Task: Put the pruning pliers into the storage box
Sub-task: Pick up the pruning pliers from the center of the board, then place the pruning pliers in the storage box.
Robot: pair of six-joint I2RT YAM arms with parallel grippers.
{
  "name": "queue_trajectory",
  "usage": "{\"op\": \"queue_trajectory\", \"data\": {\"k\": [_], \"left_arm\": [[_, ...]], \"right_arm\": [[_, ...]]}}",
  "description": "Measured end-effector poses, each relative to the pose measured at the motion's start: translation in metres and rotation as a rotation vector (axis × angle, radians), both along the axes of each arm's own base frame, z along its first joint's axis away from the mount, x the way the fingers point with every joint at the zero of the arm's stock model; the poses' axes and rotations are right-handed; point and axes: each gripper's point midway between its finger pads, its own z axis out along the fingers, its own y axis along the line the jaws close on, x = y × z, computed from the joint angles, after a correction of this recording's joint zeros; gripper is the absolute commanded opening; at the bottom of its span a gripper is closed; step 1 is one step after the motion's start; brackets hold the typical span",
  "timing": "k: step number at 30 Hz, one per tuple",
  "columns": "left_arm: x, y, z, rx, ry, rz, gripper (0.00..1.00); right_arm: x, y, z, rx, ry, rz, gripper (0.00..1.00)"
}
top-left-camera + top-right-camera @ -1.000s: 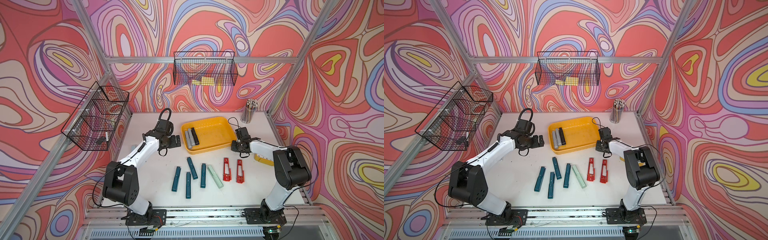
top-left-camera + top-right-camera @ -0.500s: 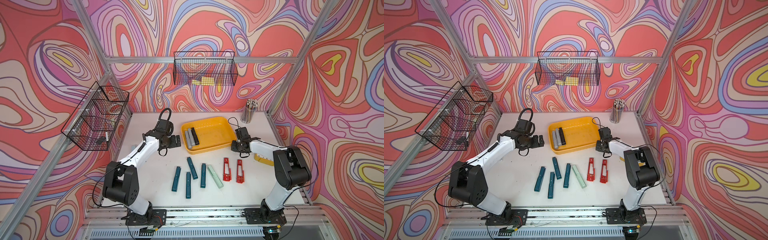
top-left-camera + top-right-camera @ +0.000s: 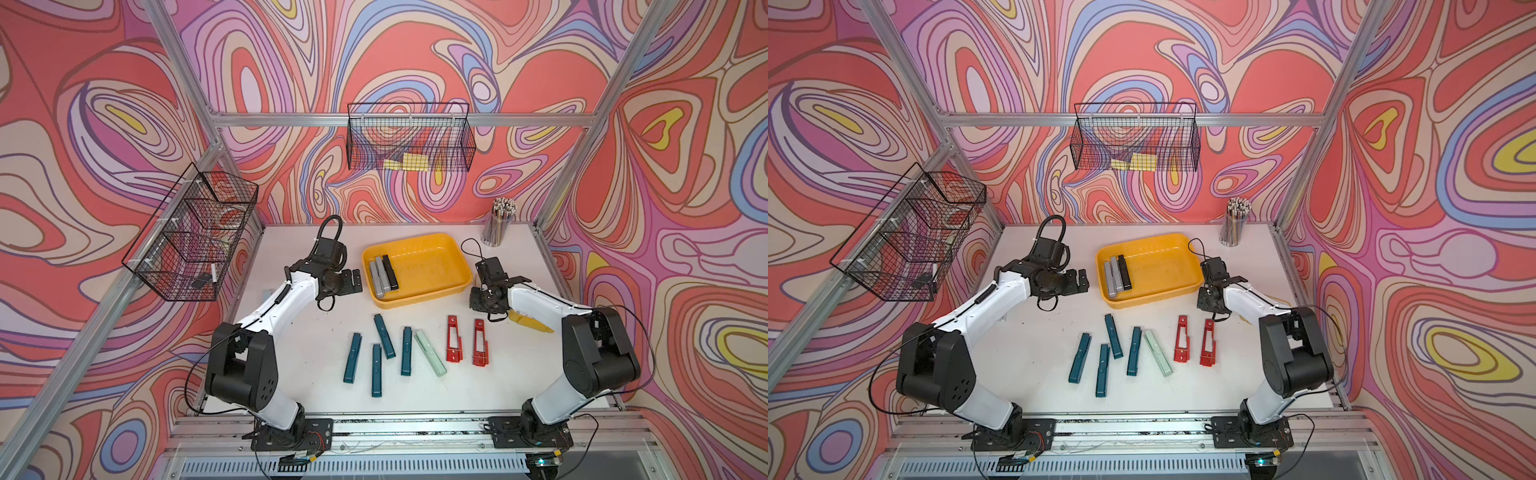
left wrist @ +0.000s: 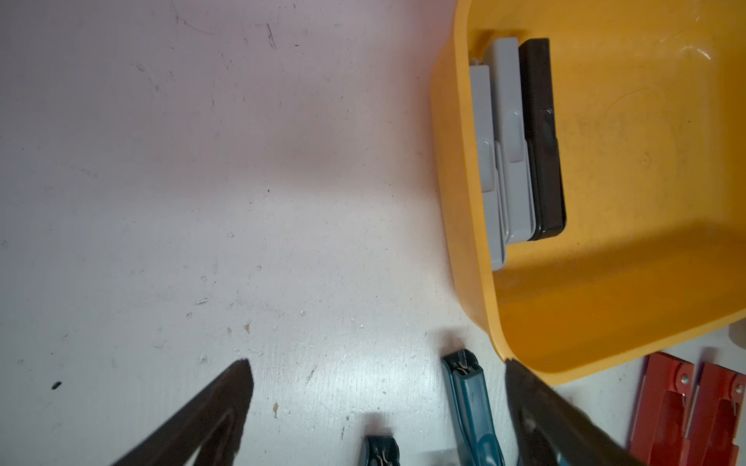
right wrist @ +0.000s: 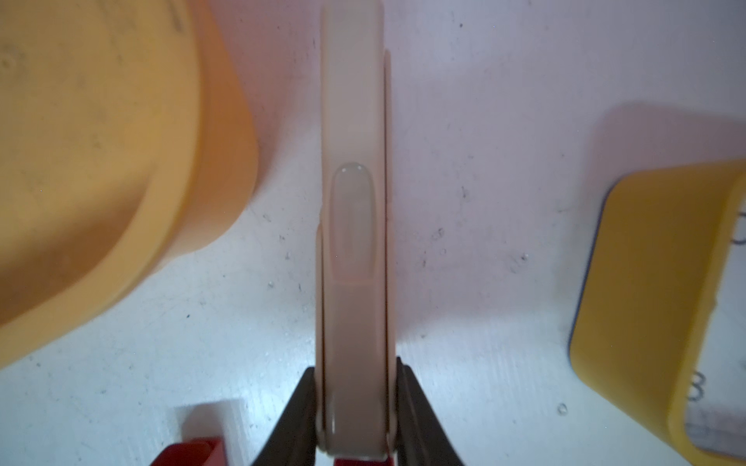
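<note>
Storage box [image 3: 432, 266], both top views: far on counter [image 3: 311, 345]; grey pliers [image 3: 378, 278] and black pliers [image 3: 390, 272] stowed along left wall; seven loose pliers [image 3: 406, 351] lay nearer. Left wrist: left jaws wide, empty. Right wrist: right jaws gripped beige pliers [image 5: 353, 242] beside box, probably for loading.

I see a white table [image 3: 415, 399], a cup of pencils [image 3: 497, 226] in its far right corner, a small yellow clock [image 3: 531, 323] nearer its right edge, a back-wall wire basket [image 3: 409, 137] holding yellow pads [image 3: 409, 161], and a left-wall wire basket [image 3: 191, 245].
</note>
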Motion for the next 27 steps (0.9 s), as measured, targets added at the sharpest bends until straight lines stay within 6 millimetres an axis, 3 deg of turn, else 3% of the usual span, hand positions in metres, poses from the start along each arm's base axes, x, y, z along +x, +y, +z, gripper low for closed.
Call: {"op": "queue_trajectory", "data": {"k": [9, 17, 27], "left_arm": [[0.000, -0.001, 0.000, -0.007, 0.002, 0.001, 0.99], [0.000, -0.001, 0.000, -0.015, 0.005, 0.014, 0.99], [0.001, -0.001, 0.001, -0.023, 0.002, 0.027, 0.99]], "right_arm": [[-0.008, -0.009, 0.046, -0.021, -0.081, -0.011, 0.11], [0.010, -0.001, 0.089, 0.004, -0.179, 0.032, 0.11], [0.027, 0.021, 0.120, 0.086, -0.250, 0.127, 0.11]]}}
